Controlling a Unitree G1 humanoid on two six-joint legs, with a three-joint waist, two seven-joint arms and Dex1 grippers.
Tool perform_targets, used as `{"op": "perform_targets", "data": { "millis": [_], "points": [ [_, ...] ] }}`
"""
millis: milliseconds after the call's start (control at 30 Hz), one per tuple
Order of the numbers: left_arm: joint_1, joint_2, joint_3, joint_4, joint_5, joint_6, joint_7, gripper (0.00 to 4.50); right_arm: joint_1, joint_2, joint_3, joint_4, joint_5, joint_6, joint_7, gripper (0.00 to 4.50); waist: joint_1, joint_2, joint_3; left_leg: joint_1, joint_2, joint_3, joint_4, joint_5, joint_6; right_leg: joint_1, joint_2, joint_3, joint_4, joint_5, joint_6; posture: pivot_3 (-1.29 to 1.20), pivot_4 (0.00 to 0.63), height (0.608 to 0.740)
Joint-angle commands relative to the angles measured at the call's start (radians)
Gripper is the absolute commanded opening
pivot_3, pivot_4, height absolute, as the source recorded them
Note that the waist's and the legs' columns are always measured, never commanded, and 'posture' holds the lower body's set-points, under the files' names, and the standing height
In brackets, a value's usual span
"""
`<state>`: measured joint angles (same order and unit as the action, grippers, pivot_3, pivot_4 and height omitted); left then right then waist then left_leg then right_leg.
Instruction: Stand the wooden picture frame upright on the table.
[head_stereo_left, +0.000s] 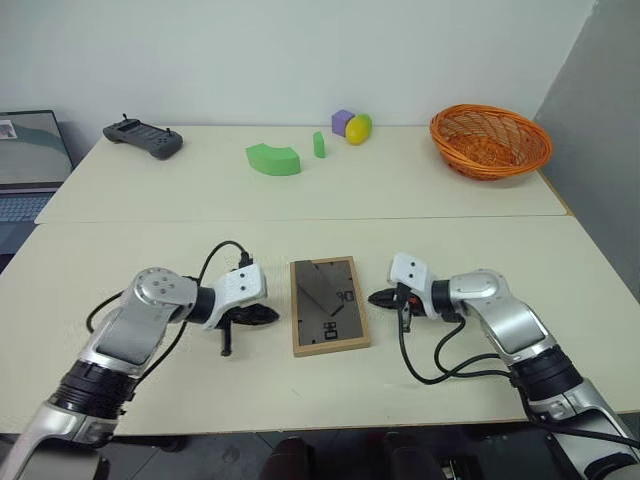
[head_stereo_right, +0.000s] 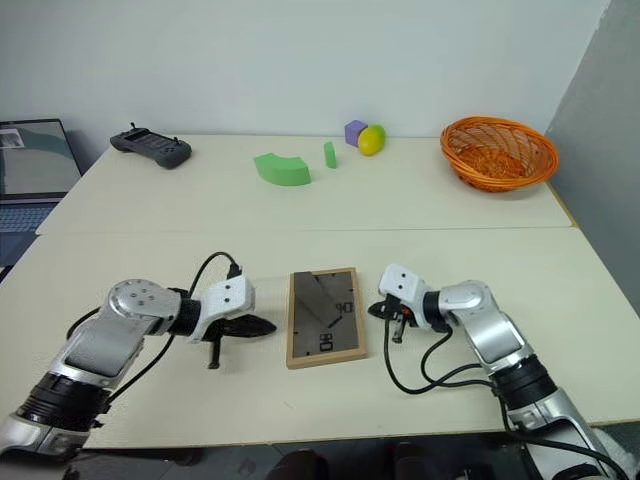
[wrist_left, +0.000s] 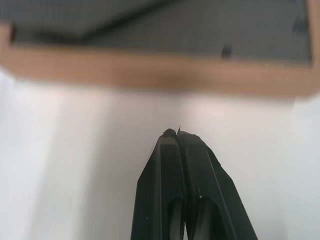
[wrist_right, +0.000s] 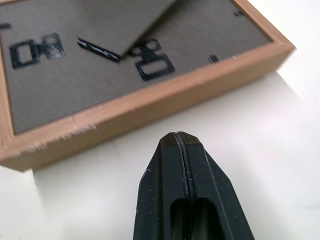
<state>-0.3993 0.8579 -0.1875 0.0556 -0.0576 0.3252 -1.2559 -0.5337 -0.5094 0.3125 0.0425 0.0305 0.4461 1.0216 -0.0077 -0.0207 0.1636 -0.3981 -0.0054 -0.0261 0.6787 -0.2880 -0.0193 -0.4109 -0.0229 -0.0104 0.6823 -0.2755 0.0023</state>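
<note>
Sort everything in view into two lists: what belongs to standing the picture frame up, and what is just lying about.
Belongs to the job:
- wooden picture frame, lying back-up
- table
- left gripper, shut
- right gripper, shut

Just lying about:
- orange wicker basket
- green curved block
- small green block
- purple block
- yellow-green ball
- grey handheld controller
- laptop

Plain white wall (head_stereo_left: 300, 50) behind, grey wall panel (head_stereo_left: 600, 110) at right, even light
</note>
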Motion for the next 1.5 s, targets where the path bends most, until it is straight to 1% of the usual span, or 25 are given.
{"op": "perform_targets", "data": {
  "millis": [33, 67, 100, 167, 233, 300, 333, 400, 533, 667, 733, 900, 1033, 1167, 1300, 1467, 1500],
  "points": [
    [-0.055, -0.017, 0.064, 0.069, -0.075, 0.131, 0.011, 0.04, -0.027, -0.021, -0.041, -0.020, 0.025, 0.002, 0.003, 0.00, 0.001, 0.000, 0.000, 0.000, 0.000, 0.000, 0.000, 0.000, 0.000, 0.000, 0.000, 0.000, 0.000, 0.000, 0.000, 0.00, 0.150, 0.740],
    [-0.088, -0.027, 0.087, 0.068, -0.150, 0.279, -0.008, 0.41, -0.029, -0.022, -0.045, -0.017, 0.026, -0.001, 0.000, 0.00, 0.003, 0.000, 0.000, 0.000, 0.000, 0.000, 0.000, 0.000, 0.000, 0.000, 0.000, 0.000, 0.000, 0.000, 0.000, 0.00, 0.150, 0.740],
    [-0.129, -0.040, 0.111, 0.075, -0.227, 0.452, -0.021, 0.51, -0.032, -0.021, -0.047, -0.012, 0.028, -0.003, -0.003, 0.00, 0.004, 0.000, 0.000, 0.000, 0.000, 0.000, 0.000, 0.000, 0.000, 0.000, 0.000, -0.001, 0.000, 0.000, 0.000, 0.00, 0.150, 0.740],
    [-0.226, -0.071, 0.170, 0.125, -0.362, 0.788, -0.024, 1.00, -0.033, -0.020, -0.047, -0.005, 0.030, -0.008, -0.006, 0.00, 0.004, -0.001, 0.000, -0.001, 0.000, -0.001, 0.001, 0.000, 0.001, 0.001, 0.001, -0.002, 0.000, 0.000, 0.000, 0.00, 0.150, 0.740],
    [-0.307, -0.098, 0.227, 0.185, -0.437, 1.023, -0.001, 1.41, -0.031, -0.023, -0.045, -0.003, 0.031, -0.013, -0.005, 0.00, 0.003, -0.001, 0.000, -0.001, 0.000, -0.001, 0.001, 0.000, 0.001, 0.001, 0.003, -0.002, 0.000, 0.000, 0.000, 0.00, 0.150, 0.740],
    [-0.340, -0.103, 0.250, 0.195, -0.484, 1.183, 0.025, 1.78, -0.029, -0.026, -0.045, -0.002, 0.033, -0.014, -0.003, 0.00, -0.002, -0.001, 0.000, -0.001, -0.001, -0.002, 0.002, 0.000, 0.001, 0.001, 0.003, -0.004, 0.000, -0.001, 0.001, 0.00, 0.150, 0.740],
    [-0.338, -0.103, 0.253, 0.178, -0.502, 1.234, 0.041, 1.99, -0.029, -0.026, -0.045, -0.002, 0.034, -0.013, -0.003, 0.00, -0.011, -0.001, 0.000, -0.001, -0.001, -0.002, 0.002, 0.000, 0.001, 0.001, 0.003, -0.002, 0.000, -0.001, 0.001, 0.00, 0.150, 0.740],
    [-0.291, -0.095, 0.242, 0.130, -0.570, 1.280, 0.080, 2.40, -0.031, -0.020, -0.043, 0.001, 0.035, -0.013, -0.010, 0.00, -0.023, -0.001, 0.000, 0.000, -0.001, -0.002, 0.002, 0.000, 0.000, 0.001, 0.001, 0.000, 0.000, -0.001, 0.001, 0.00, 0.150, 0.740],
    [-0.219, -0.087, 0.244, 0.081, -0.671, 1.289, 0.163, 3.35, -0.031, -0.010, -0.039, 0.000, 0.036, -0.010, -0.022, 0.00, -0.036, -0.001, 0.000, 0.001, 0.000, -0.004, 0.001, 0.002, -0.004, 0.001, 0.001, 0.003, 0.000, -0.001, 0.001, 0.00, 0.150, 0.740],
    [-0.138, -0.077, 0.259, 0.043, -0.708, 1.289, 0.239, 4.20, -0.019, -0.002, -0.031, -0.010, 0.037, -0.005, -0.033, 0.00, -0.032, 0.000, 0.000, 0.001, 0.000, -0.004, 0.001, 0.002, -0.004, 0.000, 0.001, 0.003, 0.001, -0.001, 0.000, 0.00, 0.150, 0.740],
    [-0.109, -0.074, 0.267, 0.041, -0.727, 1.289, 0.266, 4.45, -0.017, 0.005, -0.028, -0.012, 0.038, -0.002, -0.038, 0.00, -0.029, 0.000, 0.000, 0.001, 0.000, -0.004, 0.001, 0.002, -0.003, 0.000, 0.001, 0.003, 0.001, -0.001, 0.000, 0.00, 0.150, 0.740],
    [-0.052, -0.102, 0.291, 0.034, -0.715, 1.276, 0.314, 4.45, -0.016, 0.031, -0.010, -0.017, 0.036, 0.003, -0.048, 0.00, -0.022, 0.000, 0.000, 0.001, -0.001, -0.004, 0.001, 0.001, -0.001, 0.000, 0.000, 0.003, 0.001, -0.001, 0.000, 0.00, 0.150, 0.740],
    [-0.047, -0.193, 0.332, 0.063, -0.707, 1.206, 0.361, 4.45, -0.007, 0.052, 0.019, -0.050, 0.041, 0.024, -0.035, 0.00, -0.021, 0.002, -0.002, 0.002, -0.001, -0.004, 0.001, 0.001, -0.001, 0.001, 0.000, 0.002, 0.002, -0.001, 0.000, 0.00, 0.150, 0.740],
    [-0.055, -0.247, 0.360, 0.055, -0.745, 1.221, 0.367, 4.45, 0.008, 0.074, 0.046, -0.098, 0.053, 0.059, -0.033, 0.00, -0.016, 0.002, -0.003, 0.001, -0.001, -0.003, 0.001, 0.001, -0.001, 0.001, -0.001, 0.001, 0.002, -0.001, 0.000, 0.00, 0.150, 0.740],
    [-0.047, -0.273, 0.375, 0.003, -0.793, 1.254, 0.366, 4.45, -0.005, 0.118, 0.060, -0.108, 0.052, 0.089, -0.062, 0.00, -0.019, 0.002, -0.003, 0.002, -0.002, -0.003, 0.001, 0.001, -0.001, 0.001, -0.001, 0.001, 0.003, -0.001, 0.000, 0.00, 0.150, 0.740],
    [-0.033, -0.266, 0.380, -0.014, -0.801, 1.245, 0.378, 4.45, -0.010, 0.130, 0.061, -0.091, 0.043, 0.088, -0.070, 0.00, -0.021, 0.002, -0.003, 0.002, -0.001, -0.004, 0.001, 0.002, -0.004, 0.000, -0.001, 0.002, 0.003, -0.001, 0.000, 0.00, 0.150, 0.740],
    [-0.034, -0.269, 0.388, -0.003, -0.792, 1.233, 0.389, 4.29, -0.009, 0.133, 0.058, -0.092, 0.048, 0.094, -0.072, 0.00, -0.021, 0.002, -0.003, 0.002, -0.001, -0.004, 0.001, 0.002, -0.004, 0.000, -0.001, 0.002, 0.003, -0.001, 0.000, 0.00, 0.150, 0.740]
  ]
}}
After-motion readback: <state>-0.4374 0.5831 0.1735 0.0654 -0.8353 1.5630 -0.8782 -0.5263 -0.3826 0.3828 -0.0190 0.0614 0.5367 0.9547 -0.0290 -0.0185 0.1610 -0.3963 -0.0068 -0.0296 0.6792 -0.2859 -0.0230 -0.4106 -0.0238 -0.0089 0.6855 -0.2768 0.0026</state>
